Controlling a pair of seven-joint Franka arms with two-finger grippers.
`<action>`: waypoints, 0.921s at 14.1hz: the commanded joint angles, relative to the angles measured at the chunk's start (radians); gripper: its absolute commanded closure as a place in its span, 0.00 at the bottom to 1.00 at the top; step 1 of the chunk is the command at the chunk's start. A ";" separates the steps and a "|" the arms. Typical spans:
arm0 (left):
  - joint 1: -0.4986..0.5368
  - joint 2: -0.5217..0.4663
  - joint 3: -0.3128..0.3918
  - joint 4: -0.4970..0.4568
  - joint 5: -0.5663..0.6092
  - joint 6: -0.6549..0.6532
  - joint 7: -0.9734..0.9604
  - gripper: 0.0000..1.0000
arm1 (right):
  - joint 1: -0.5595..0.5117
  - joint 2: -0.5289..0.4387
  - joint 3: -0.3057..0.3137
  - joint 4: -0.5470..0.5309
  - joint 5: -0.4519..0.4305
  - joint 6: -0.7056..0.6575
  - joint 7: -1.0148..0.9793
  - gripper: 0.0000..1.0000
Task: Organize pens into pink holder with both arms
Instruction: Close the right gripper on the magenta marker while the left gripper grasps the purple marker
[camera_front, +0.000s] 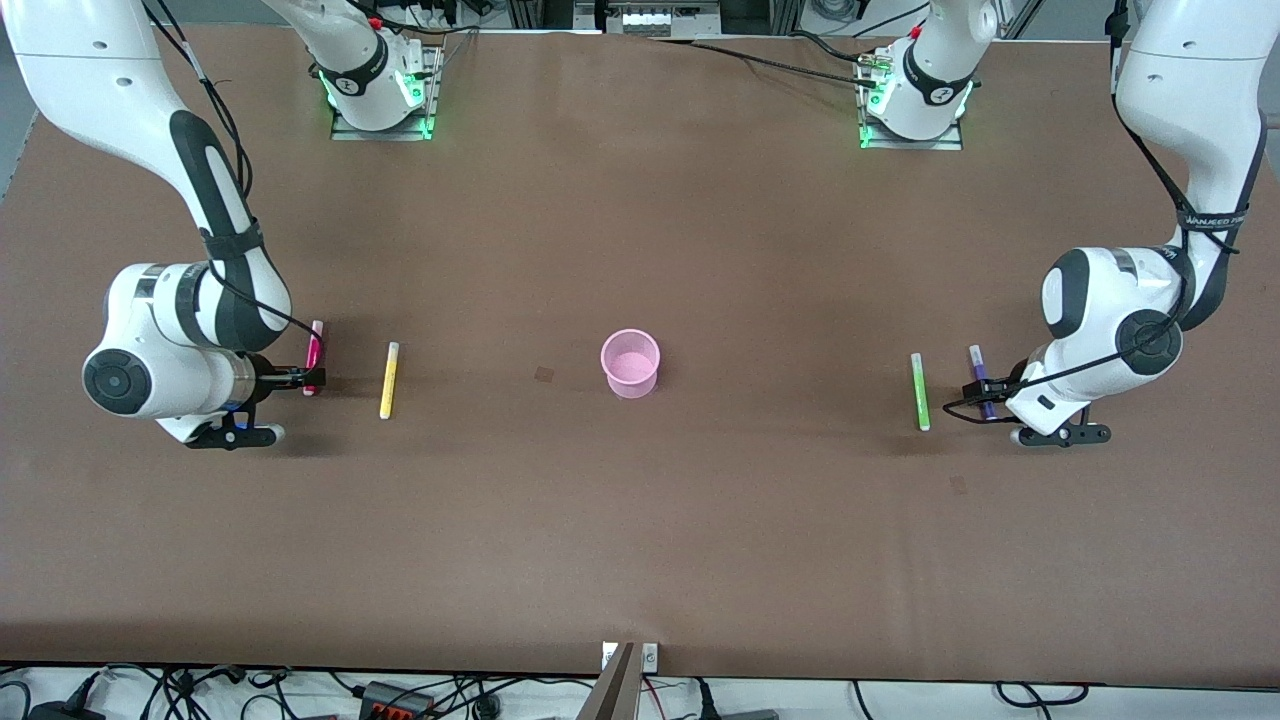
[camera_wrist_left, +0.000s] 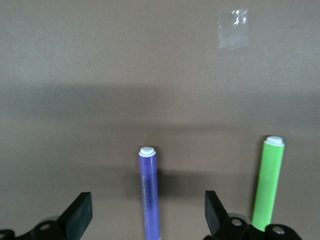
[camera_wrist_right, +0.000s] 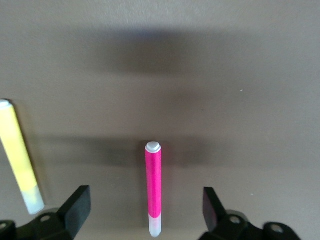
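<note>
Left end effector wide, straddling purple pen flat on tabletop; right end effector wide around magenta pen; neither gripped; off-centre closing likely rolls pen aside; pink holder mid-tabletop, light, tips if nudged; green pen, yellow pen lie beside.

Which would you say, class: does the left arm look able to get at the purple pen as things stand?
Probably yes. The left end effector is open, its fingers either side of the purple pen, nothing between them. The green pen lies apart, beside it.
</note>
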 joint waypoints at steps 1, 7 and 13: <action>0.006 0.024 -0.006 0.016 0.021 0.006 0.016 0.12 | -0.006 0.026 0.007 0.006 -0.005 0.024 0.010 0.10; 0.012 0.061 -0.006 0.022 0.043 0.054 0.083 0.41 | -0.009 0.063 0.007 0.006 -0.005 0.044 0.009 0.25; 0.025 0.078 -0.005 0.036 0.043 0.058 0.074 0.87 | -0.017 0.072 0.007 0.006 -0.005 0.056 0.009 0.44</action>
